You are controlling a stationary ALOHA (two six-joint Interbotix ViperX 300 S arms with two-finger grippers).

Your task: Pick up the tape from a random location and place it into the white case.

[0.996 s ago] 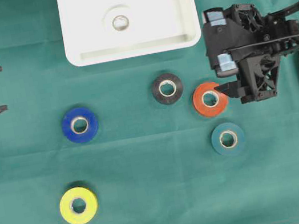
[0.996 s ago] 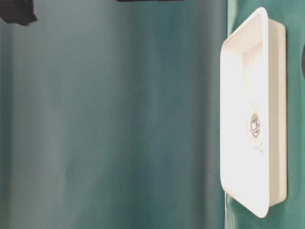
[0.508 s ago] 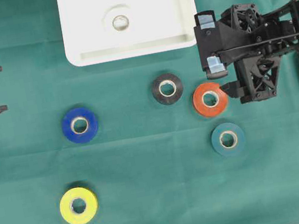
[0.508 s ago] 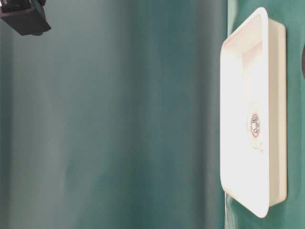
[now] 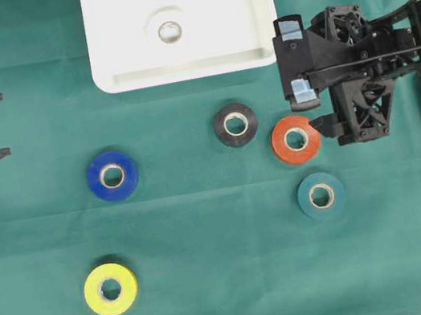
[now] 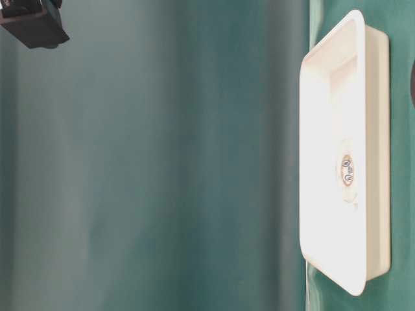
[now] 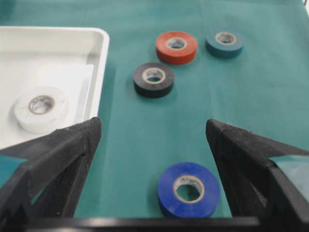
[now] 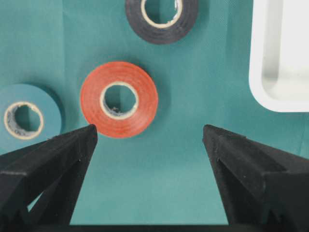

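Tape rolls lie flat and loose on the green cloth (image 5: 236, 300), and the orange roll (image 5: 296, 139) is the one nearest the right gripper (image 8: 149, 159): in the right wrist view it sits just ahead of the spread fingers, off toward the left finger (image 8: 48, 164), touched by neither. Both fingers of this pincer stand wide apart and hold nothing. Beyond the orange roll, further ahead of the pincer, is the black roll (image 5: 235, 124); to the pincer's left, just beside the orange one, is the teal roll (image 5: 320, 195). The white case (image 5: 189, 70) lies ahead and to the right of the pincer, its rounded corner showing at the right edge of the wrist view. A white roll (image 7: 41, 108) lies inside the case.

Well apart from the right pincer, the left gripper (image 7: 154, 159) hangs at the far side of the cloth with its fingers also wide apart and bare. The blue roll (image 7: 189, 189) lies just ahead of it, between the two fingers' lines. The yellow roll (image 5: 110, 288) lies off on its own, near the cloth's front edge.
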